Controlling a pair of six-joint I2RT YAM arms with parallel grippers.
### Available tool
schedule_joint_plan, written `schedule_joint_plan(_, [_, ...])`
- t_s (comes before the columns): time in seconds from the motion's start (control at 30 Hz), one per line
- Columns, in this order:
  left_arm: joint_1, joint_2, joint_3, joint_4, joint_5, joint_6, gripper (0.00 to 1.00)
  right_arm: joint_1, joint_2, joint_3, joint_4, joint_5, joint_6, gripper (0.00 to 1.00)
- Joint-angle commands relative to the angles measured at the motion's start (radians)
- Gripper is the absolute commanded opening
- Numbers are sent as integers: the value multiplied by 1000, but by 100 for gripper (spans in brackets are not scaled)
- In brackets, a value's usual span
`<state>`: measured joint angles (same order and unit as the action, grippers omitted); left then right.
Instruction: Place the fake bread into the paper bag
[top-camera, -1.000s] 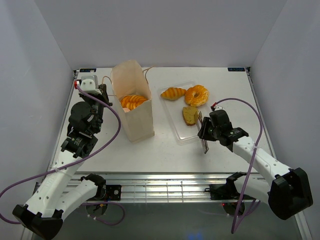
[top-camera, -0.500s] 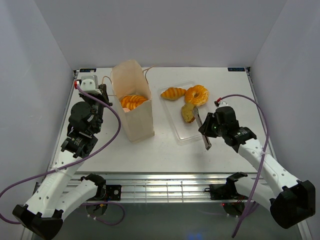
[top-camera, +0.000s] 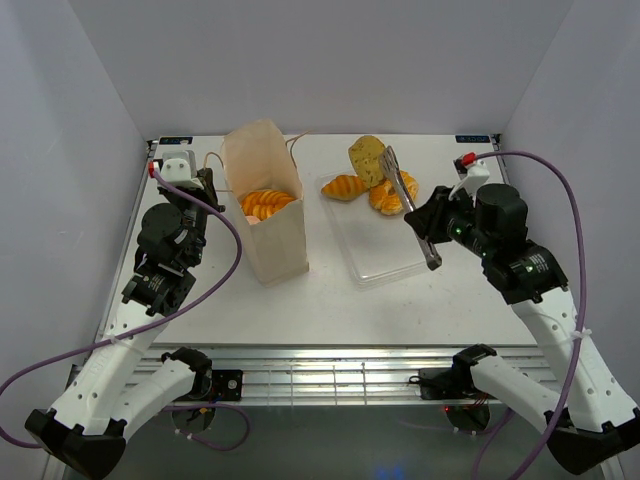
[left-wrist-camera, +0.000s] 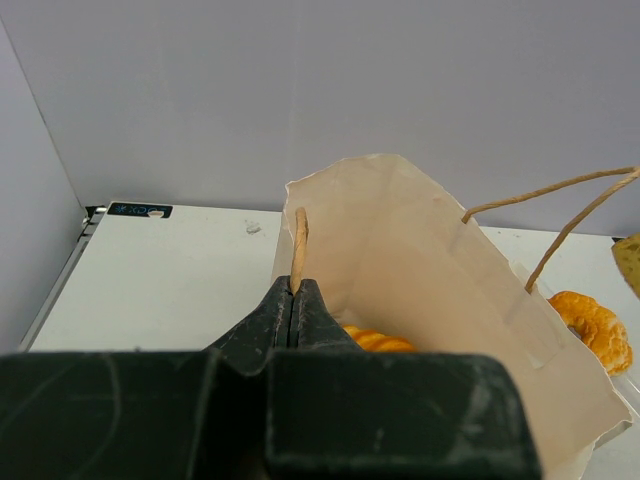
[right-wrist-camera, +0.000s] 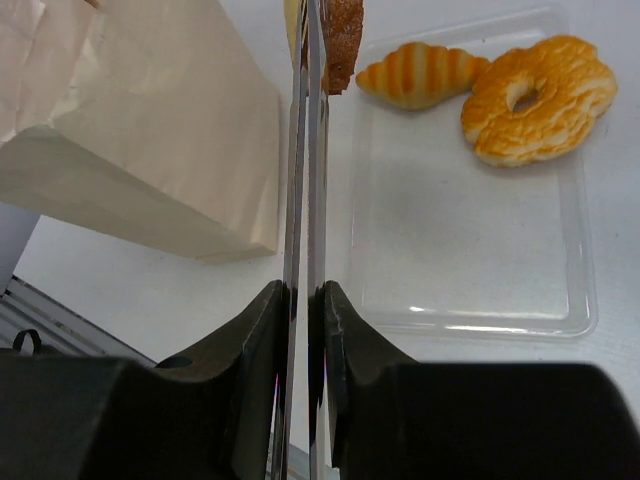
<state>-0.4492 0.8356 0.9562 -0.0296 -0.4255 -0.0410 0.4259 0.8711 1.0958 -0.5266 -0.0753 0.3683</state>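
Observation:
The tall tan paper bag stands open at the left with orange fake bread inside. My left gripper is shut on the bag's near string handle. My right gripper is shut on metal tongs. The tongs pinch a yellow-brown piece of bread, lifted above the tray's far end, right of the bag. A striped croissant and a ring-shaped bun lie on the clear tray.
The bag's second string handle arches over its far rim. White walls close in the table at the left, right and back. Purple cables loop from both arms near the front edge.
The tongs closed on the yellow-brown piece in the tray, and my right arm raised it up and towards the back. The left arm and the bag have stayed still.

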Motion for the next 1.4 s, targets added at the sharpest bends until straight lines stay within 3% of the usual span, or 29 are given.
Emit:
schedule_joint_plan(0.0, [-6, -15, -2, 2, 2, 6, 0, -3, 14, 172, -18, -44, -94, 8])
schedule_joint_plan(0.23, [-6, -21, -2, 0, 2, 3, 0, -1, 149, 455, 8, -198, -175, 8])
schedule_joint_plan(0.43, [-6, -21, 0, 0, 1, 3, 0, 55, 264, 561, 79, -288, -163, 8])
schedule_joint_plan(0.63, [-6, -24, -2, -1, -5, 4, 0, 244, 396, 631, 99, -163, -196, 8])
schedule_joint_plan(1.07, [-6, -36, -4, 5, -16, 9, 0, 292, 631, 691, 154, -63, -196, 8])
schedule_joint_plan(1.2, [-6, -35, -4, 5, -13, 10, 0, 292, 674, 736, 123, -69, -206, 48])
schedule_joint_plan(1.27, [-6, -33, -4, 5, -13, 10, 0, 292, 681, 759, 108, -76, -207, 54])
schedule_joint_plan(1.37, [-6, -32, -4, 5, -10, 12, 0, 292, 660, 762, 112, -84, -206, 56])
